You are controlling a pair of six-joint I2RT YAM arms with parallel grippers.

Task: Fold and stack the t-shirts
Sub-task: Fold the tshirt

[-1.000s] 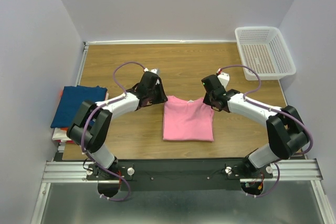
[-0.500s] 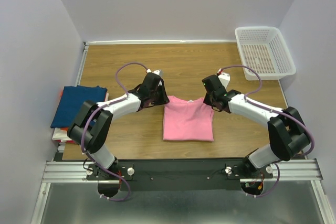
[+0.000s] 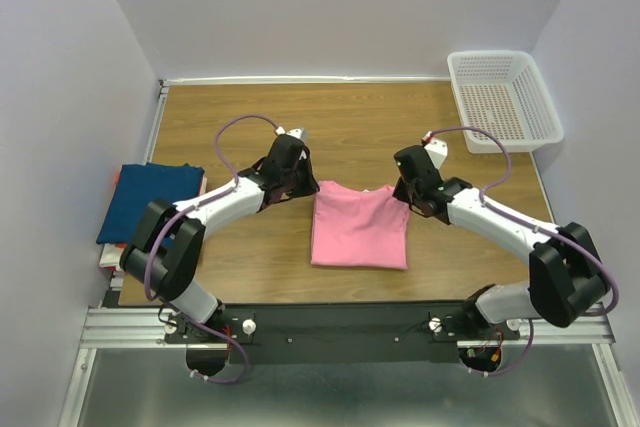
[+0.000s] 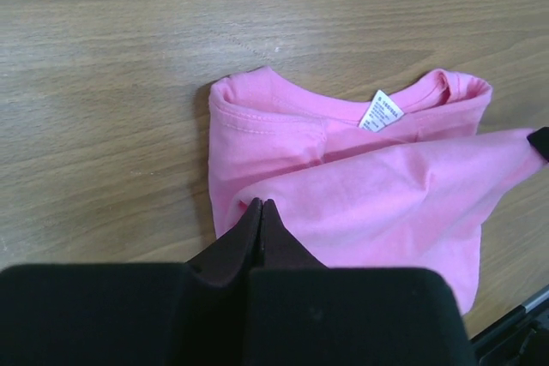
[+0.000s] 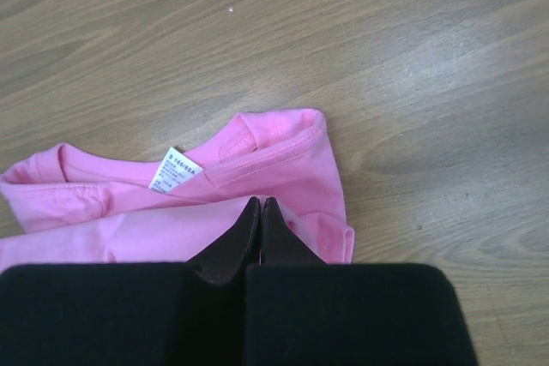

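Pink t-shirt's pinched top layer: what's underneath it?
The pink t-shirt shows only a far strip under that layer: the collar with its white label. The left pincer and right pincer pinch the layer; everything nearer beneath it is covered.

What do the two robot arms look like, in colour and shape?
The left arm and right arm are white tubes with chunky black joints. A purple cable loops along each. The black fingers taper to thin points.

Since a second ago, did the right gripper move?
Yes. The right gripper, pinching the pink shirt, rose slightly.
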